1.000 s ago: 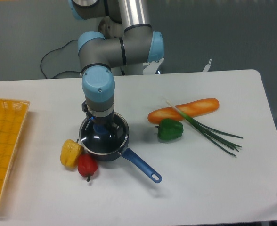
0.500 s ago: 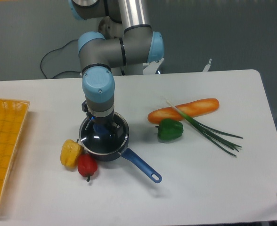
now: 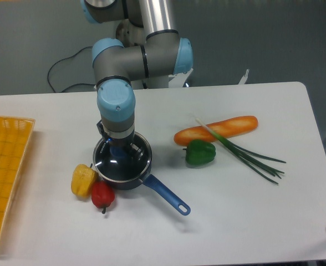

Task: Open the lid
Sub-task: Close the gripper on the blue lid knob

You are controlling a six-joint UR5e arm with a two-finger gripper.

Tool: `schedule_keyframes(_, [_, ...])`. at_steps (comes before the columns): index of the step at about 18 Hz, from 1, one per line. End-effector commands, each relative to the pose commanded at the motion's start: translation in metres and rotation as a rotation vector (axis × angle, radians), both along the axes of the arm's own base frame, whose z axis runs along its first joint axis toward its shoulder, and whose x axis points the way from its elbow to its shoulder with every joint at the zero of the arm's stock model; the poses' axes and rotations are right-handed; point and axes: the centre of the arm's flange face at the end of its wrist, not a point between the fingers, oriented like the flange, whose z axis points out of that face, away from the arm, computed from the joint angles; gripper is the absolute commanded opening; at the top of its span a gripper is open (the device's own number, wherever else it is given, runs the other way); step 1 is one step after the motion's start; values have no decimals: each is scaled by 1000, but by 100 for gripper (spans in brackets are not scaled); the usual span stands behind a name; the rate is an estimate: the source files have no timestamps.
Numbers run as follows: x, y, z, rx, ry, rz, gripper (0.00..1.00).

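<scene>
Hiding the lid's [image 3: 121, 162] knob, hand [image 3: 118, 151] straight above, finger spread impossible to tell, saucepan [image 3: 141, 180] below

This was a robotics lab rather than a kitchen. A grey and blue industrial arm [image 3: 135, 55] stood bolted behind a plain white bench [image 3: 251, 221], a black cable [image 3: 63, 69] trailing across the grey floor, and toy food like the plastic peppers [image 3: 91, 185] lay staged for handling.

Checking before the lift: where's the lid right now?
The lid sits on the saucepan left of centre, under the gripper, with the yellow pepper and red pepper beside it.
</scene>
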Motion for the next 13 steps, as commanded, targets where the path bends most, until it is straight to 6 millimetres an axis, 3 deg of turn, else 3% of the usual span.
schedule_keyframes(3, [0,0,1,1,1,0,66])
schedule_keyframes(7, [-1,1,1,-1,2,12,55])
schedule_keyframes(13, [-4,3,7,2,9,13,53])
